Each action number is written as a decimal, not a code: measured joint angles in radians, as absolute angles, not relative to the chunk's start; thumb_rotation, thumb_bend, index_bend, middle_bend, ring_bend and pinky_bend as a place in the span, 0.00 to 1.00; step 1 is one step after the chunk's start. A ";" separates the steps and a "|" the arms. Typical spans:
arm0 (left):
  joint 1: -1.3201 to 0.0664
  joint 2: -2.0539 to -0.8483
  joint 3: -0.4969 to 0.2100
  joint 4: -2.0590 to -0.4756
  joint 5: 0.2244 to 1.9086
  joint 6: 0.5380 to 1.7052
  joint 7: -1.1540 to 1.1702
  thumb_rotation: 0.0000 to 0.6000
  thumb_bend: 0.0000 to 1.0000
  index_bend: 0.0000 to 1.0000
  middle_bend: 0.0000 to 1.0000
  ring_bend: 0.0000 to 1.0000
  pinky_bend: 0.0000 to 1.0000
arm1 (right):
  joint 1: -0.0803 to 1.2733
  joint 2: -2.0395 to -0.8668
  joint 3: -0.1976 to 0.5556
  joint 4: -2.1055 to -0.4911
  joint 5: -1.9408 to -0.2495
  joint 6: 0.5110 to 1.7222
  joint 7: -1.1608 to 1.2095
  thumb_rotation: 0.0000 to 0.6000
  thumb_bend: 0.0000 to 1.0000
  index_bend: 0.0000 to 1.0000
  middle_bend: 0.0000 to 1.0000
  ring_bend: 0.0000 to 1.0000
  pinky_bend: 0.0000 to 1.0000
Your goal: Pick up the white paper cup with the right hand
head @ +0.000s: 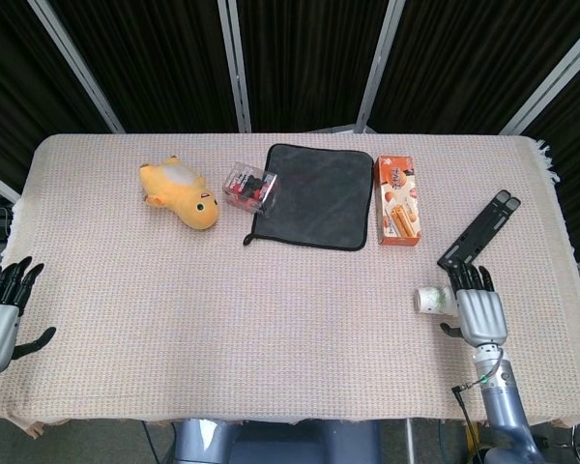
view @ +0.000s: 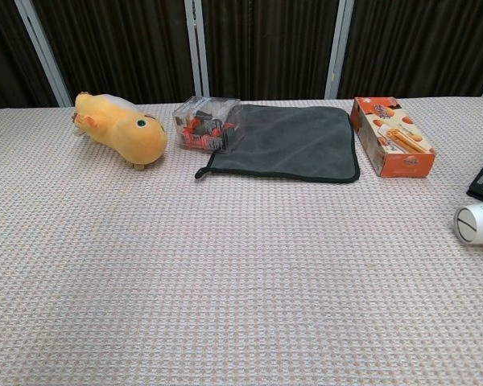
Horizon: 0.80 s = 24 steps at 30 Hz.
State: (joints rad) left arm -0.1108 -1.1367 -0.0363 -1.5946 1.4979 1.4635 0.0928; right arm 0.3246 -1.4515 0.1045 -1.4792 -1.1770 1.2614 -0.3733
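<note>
The white paper cup (head: 432, 299) with a green print lies on its side on the table near the right edge, one round end towards the table's middle. The chest view shows this cup (view: 476, 223) at the right border. My right hand (head: 481, 312) lies just right of the cup, palm down, fingers stretched out and apart, gripping nothing. Whether a finger touches the cup I cannot tell. My left hand (head: 0, 314) hangs past the table's left front corner with its fingers spread. Neither hand appears in the chest view.
A black folding stand (head: 479, 229) lies just beyond the right hand. Further back sit an orange snack box (head: 398, 200), a dark grey cloth (head: 316, 195), a clear box of red items (head: 250, 186) and a yellow plush toy (head: 181, 192). The table's right edge (head: 567, 253) is near.
</note>
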 measured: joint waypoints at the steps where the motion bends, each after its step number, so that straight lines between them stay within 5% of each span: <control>1: -0.111 -1.137 -0.036 -1.594 1.498 1.463 0.092 1.00 0.15 0.00 0.00 0.00 0.00 | 0.325 -1.460 0.103 -1.478 -1.182 1.266 -0.384 1.00 0.16 0.20 0.00 0.00 0.00; 24: -0.114 -1.135 -0.033 -1.591 1.497 1.453 0.079 1.00 0.15 0.00 0.00 0.00 0.00 | 0.363 -1.595 0.138 -1.326 -1.135 1.230 -0.490 1.00 0.22 0.39 0.10 0.00 0.00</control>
